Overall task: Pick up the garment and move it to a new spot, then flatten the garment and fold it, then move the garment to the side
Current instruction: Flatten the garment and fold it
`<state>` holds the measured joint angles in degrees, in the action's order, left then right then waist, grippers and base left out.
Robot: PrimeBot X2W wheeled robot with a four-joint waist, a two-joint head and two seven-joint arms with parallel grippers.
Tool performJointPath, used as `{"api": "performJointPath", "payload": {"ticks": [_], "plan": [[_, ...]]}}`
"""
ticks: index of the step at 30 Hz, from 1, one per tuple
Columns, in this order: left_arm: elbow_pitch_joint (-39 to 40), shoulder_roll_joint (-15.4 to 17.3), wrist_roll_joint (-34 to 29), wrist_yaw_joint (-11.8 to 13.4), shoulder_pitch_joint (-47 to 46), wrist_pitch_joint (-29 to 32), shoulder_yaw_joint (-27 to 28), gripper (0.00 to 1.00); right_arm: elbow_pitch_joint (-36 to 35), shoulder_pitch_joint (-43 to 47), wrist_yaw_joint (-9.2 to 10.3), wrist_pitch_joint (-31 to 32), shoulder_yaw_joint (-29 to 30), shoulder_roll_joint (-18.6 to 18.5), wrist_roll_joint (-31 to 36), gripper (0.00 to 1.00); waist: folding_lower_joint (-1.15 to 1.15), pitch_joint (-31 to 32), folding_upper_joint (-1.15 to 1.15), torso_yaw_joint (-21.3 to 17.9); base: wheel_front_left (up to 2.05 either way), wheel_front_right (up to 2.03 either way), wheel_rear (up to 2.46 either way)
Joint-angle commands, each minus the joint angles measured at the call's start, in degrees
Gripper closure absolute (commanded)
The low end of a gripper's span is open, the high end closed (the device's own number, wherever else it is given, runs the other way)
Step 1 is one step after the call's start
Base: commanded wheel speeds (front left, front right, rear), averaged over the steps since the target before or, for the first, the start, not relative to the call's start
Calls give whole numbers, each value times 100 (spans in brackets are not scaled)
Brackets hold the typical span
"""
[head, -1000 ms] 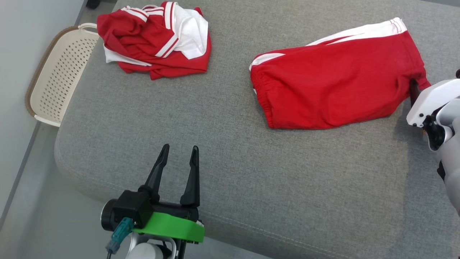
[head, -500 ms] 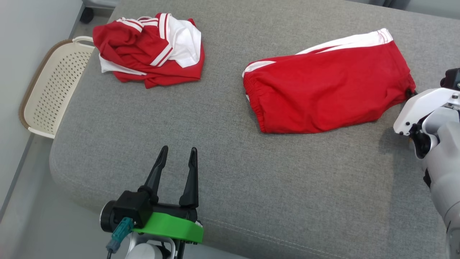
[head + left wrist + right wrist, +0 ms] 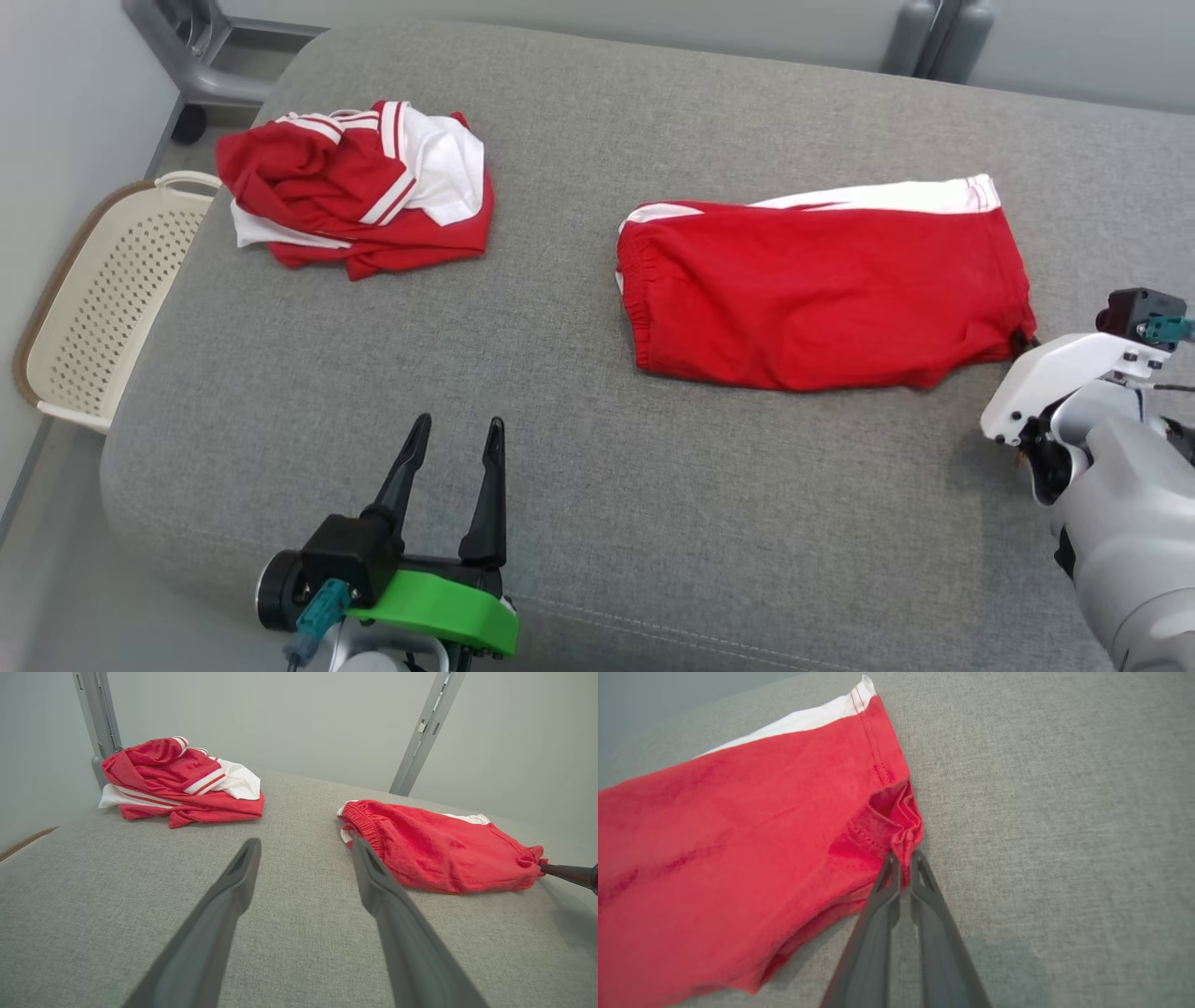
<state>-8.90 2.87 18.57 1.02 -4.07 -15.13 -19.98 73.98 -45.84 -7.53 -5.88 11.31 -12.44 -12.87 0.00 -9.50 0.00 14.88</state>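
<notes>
- Pincer on the right arm (image 3: 903, 858): its two dark fingers are squeezed tight on a little bunch of cloth at the hem corner of the red shorts (image 3: 738, 835).
- I think it should lift slowly and pull evenly, so the small pinch does not slip out.
- The shorts lie fairly flat on the right half of the grey bench (image 3: 653, 523), nearer the back edge. They have a white stripe along the far side and the stretchy waistband points toward the middle.
- The left pincer (image 3: 455, 425) is wide open and holds nothing, by the front edge.
- A crumpled red and white top (image 3: 355, 196) sits near the back left corner.
- A basket (image 3: 103, 289) stands off the left edge.
</notes>
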Motion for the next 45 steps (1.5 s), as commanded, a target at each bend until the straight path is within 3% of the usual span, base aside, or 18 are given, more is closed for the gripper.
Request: {"api": "performJointPath", "payload": {"ticks": [1, 15, 16, 17, 23, 29, 34, 41, 45], "plan": [[-43, 9, -28, -25, 78, -4, 60, 0, 11, 170, 8, -70, 44, 60, 29, 100, 0, 165, 0, -153, 0, 0, 0], [-451, 115, -54, -43, 219, -4, 169, 0, 10, 785, 8, -233, 253, 339, 210, 100, 0, 576, 0, -388, 0, 0, 0], [-467, 116, -47, -37, 222, -4, 165, 0, 9, 800, 8, -224, 264, 371, 216, 71, 0, 597, 0, -396, 0, 0, 0], [-487, 119, -42, -30, 227, -4, 164, 0, 11, 832, 8, -198, 274, 405, 240, 0, 0, 625, 0, -404, 0, 0, 0], [-586, 139, -2, 5, 298, 1, 168, 0, -59, 947, 8, -392, 318, 424, 352, 0, 0, 803, 0, -440, 0, 0, 0], [-709, 189, 150, 160, 442, 122, 316, 0, -632, 1329, 8, -825, 191, 580, 521, 0, 0, 1147, 0, -541, 0, 0, 0], [-771, 292, 224, 306, 439, 164, 493, 0, -1704, 1879, 7, -928, -164, 753, 519, 0, 0, 1281, 0, -677, 0, 0, 0], [-852, 476, 249, 410, 293, 164, 677, 0, -3991, 3209, 6, -927, -760, 910, 387, 0, 0, 1419, 0, -913, 0, 0, 0], [-910, 576, 268, 360, 205, 217, 694, 0, -4597, 3687, 7, -926, -933, 935, 406, 0, 0, 1444, 0, -995, 0, 0, 0]]}}
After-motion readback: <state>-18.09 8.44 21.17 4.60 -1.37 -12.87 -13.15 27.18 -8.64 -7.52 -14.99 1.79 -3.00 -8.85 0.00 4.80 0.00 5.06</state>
